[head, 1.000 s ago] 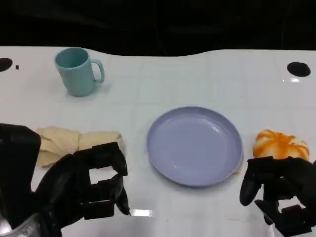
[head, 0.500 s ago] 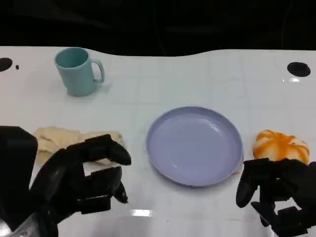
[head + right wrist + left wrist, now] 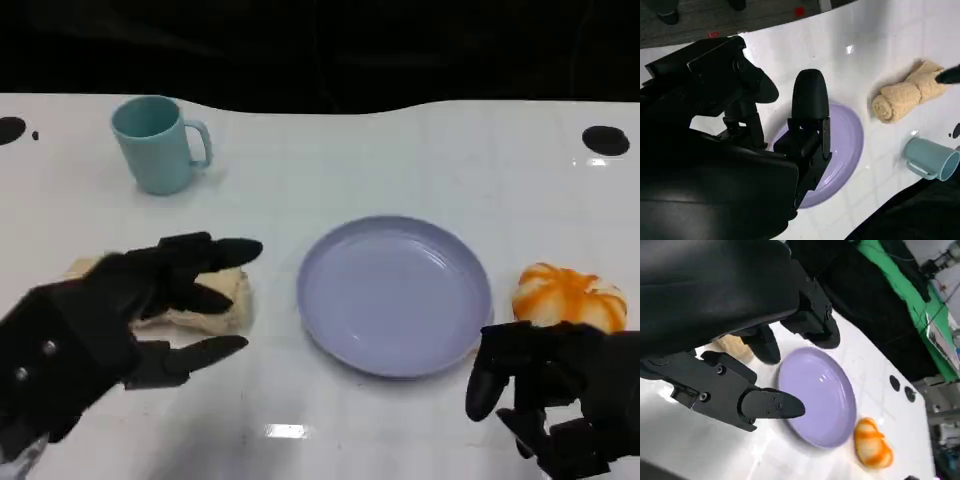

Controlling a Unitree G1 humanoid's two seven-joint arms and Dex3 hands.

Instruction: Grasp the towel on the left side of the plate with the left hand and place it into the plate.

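A rolled beige towel (image 3: pixel 205 305) lies on the white table left of the lavender plate (image 3: pixel 394 293); the roll also shows as the towel (image 3: pixel 905 98) in the right wrist view and as a beige patch (image 3: pixel 735 346) behind the fingers in the left wrist view. My left hand (image 3: pixel 110 320) hovers over the towel with its fingers spread apart, covering the towel's left part and holding nothing. My right hand (image 3: pixel 545 395) sits at the lower right near the plate's rim, fingers curled in on nothing. The plate (image 3: pixel 817 397) is bare.
A teal mug (image 3: pixel 157 143) stands at the back left. An orange-and-white bun-like object (image 3: pixel 568 294) lies right of the plate, just beyond my right hand. Black round holes mark the table at the far right (image 3: pixel 604 139) and far left (image 3: pixel 10 129).
My left hand has moved forward over the towel, and its fingers have uncurled and spread. The right hand has shifted slightly towards the lower left.
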